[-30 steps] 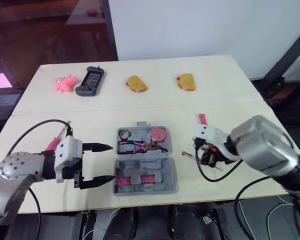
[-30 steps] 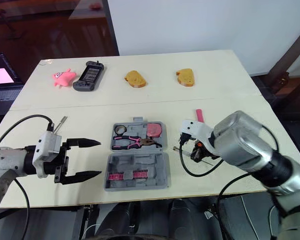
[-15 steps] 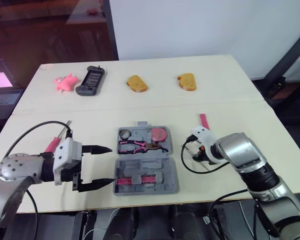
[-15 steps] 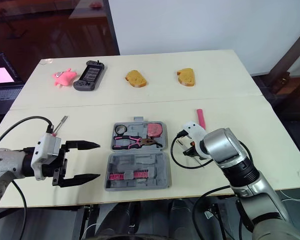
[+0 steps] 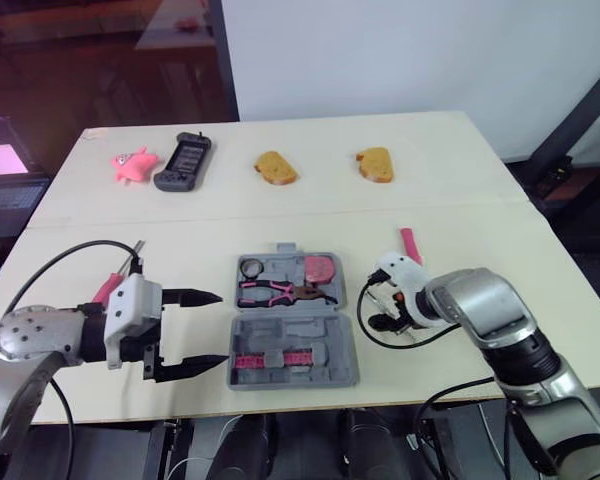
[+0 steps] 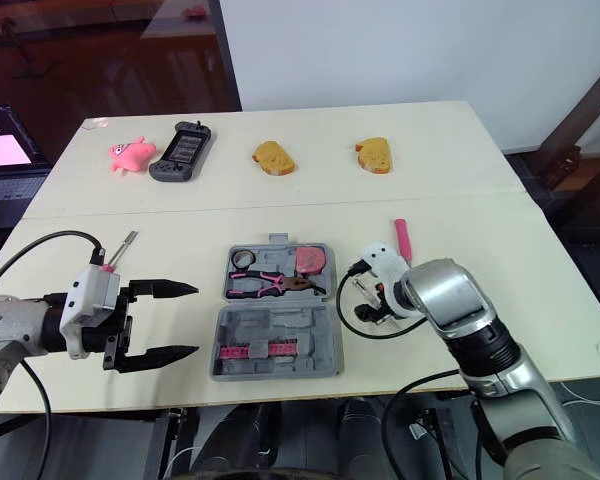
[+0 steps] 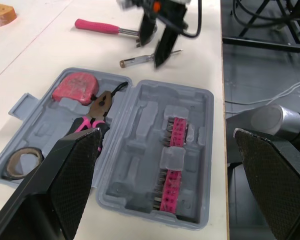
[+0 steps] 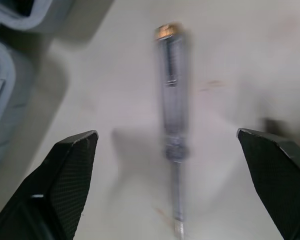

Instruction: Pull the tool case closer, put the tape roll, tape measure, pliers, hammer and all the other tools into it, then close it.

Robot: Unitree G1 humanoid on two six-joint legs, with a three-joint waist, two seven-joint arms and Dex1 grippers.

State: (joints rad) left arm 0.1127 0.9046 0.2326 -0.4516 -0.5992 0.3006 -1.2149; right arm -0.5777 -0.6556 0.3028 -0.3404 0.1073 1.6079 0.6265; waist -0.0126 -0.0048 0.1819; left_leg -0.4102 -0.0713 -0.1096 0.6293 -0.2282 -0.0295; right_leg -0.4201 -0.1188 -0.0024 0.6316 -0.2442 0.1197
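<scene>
The tool case (image 5: 292, 322) is grey plastic and lies wide open and flat in the middle of the near part of the table (image 5: 450, 150). In its far half sit the tape roll (image 5: 248, 266), the pliers (image 5: 275, 293) with pink and black handles, and the pink tape measure (image 5: 322, 267). The near half holds a strip of pink bits (image 5: 270, 358) set in moulded slots.

The left gripper (image 5: 222, 328) hovers just off the case's left edge, pointing at it. Its two black fingers are spread wide and hold nothing. A pink-handled screwdriver (image 5: 108, 287) lies on the table beside that arm.

On the other side of the case, the right gripper (image 8: 166, 134) is down close to the table. Its fingers are spread apart around a small clear screwdriver (image 8: 169, 90) with a brass cap and a thin metal tip. That screwdriver lies flat between the fingers, and neither finger touches it. It lies on bare table just beside the case's right edge. The hammer (image 5: 409, 243), with its pink handle, lies a little farther back on the table, near the right gripper and apart from the case.

Along the far side of the table are a pink toy (image 5: 130, 163), a dark handheld game console (image 5: 183, 160) and two pieces of bread (image 5: 275, 167).
</scene>
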